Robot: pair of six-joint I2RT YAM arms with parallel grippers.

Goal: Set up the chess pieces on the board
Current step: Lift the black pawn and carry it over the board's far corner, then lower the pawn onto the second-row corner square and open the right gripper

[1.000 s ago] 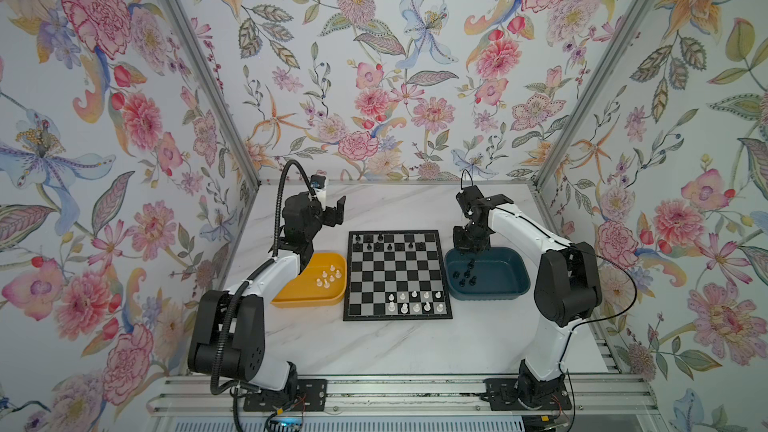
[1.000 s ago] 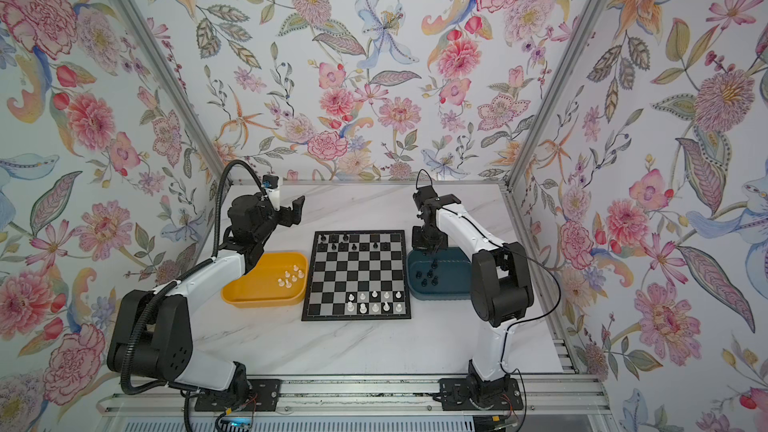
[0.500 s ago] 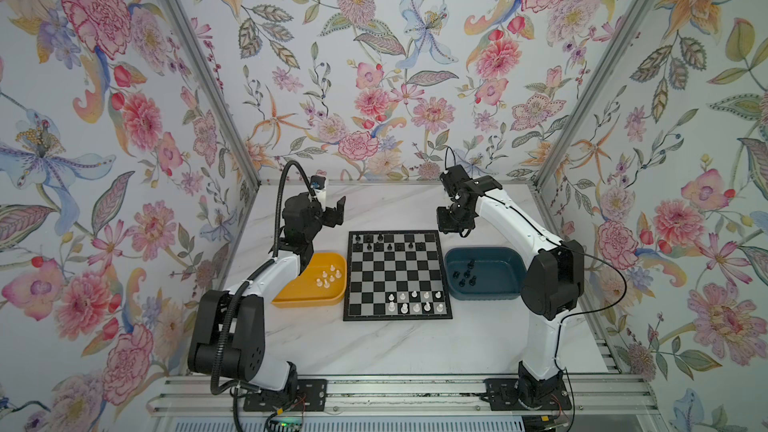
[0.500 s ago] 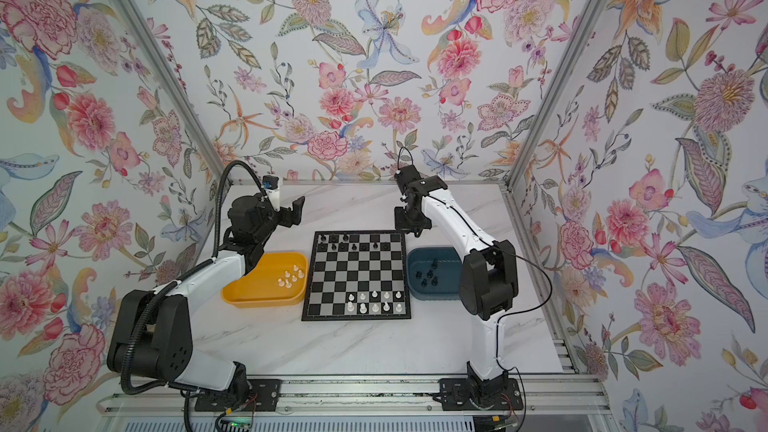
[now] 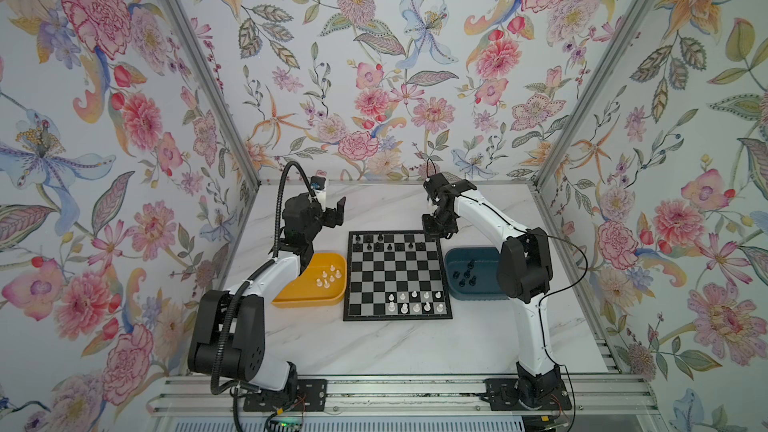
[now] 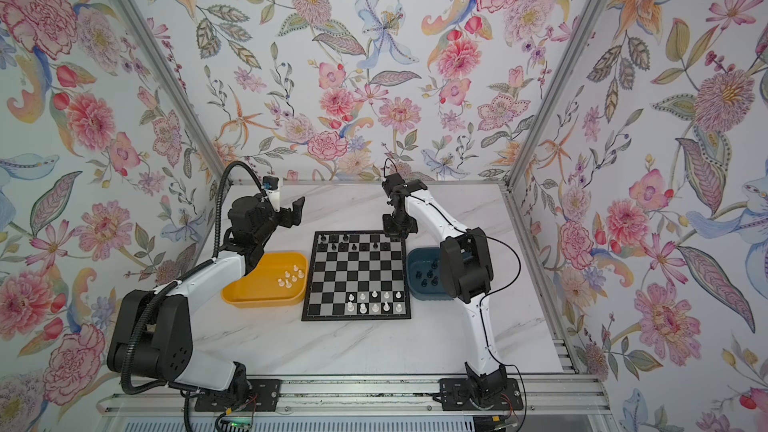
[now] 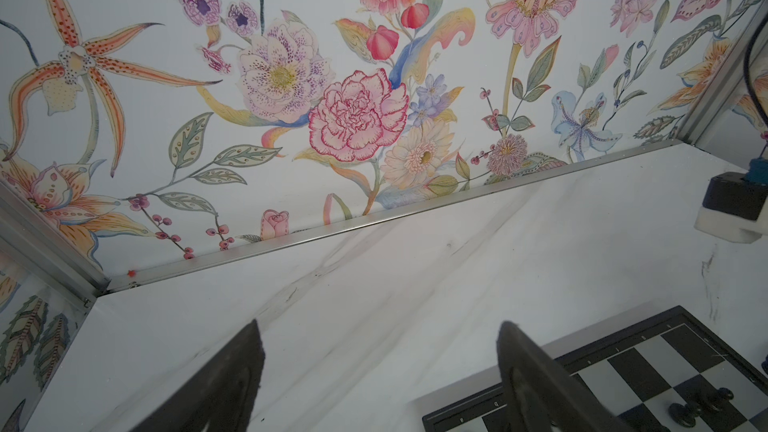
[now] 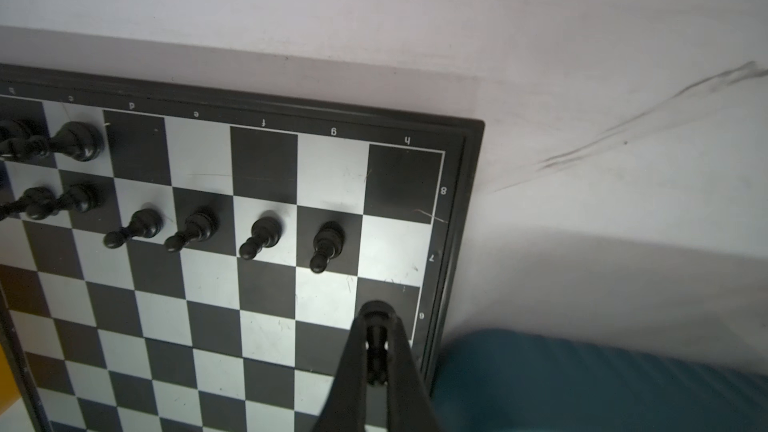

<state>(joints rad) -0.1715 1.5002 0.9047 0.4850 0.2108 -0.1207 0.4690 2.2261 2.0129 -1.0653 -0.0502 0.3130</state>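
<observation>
**Black pawn poised at the board's upper right corner**

In both top views the right gripper is seen over the upper right corner of the board. It is clamped on a black pawn, which is carried upright, base down. The light square that ends the black pawn row is unoccupied and lies just beyond the fingertips, toward the board's upper edge. The left gripper is held spread and empty at the upper left, well apart.
</observation>
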